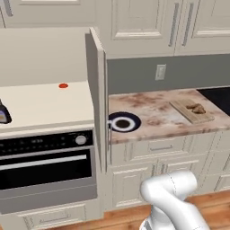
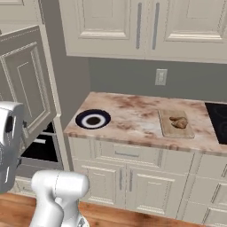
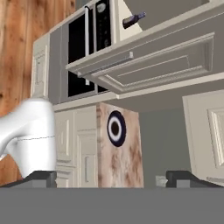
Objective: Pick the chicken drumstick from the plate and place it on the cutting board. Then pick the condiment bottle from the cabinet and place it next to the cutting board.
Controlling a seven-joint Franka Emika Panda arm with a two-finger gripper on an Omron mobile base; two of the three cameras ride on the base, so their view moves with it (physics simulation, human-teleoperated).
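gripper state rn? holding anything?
Gripper: open, jaws wide apart, nothing between the dark finger tips.

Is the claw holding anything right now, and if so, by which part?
Nothing is held. The claw is open with nothing between its fingertips, and the bottle sits on the cabinet shelf.

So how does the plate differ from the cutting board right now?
The plate is round, with a dark navy rim, white ring and brown centre; the cutting board is a rectangular light tan wooden slab. The plate sits bare, while the cutting board carries the chicken drumstick. The plate lies near the open cabinet door, the cutting board nearer the black cooktop. Both lie flat on the marbled countertop.
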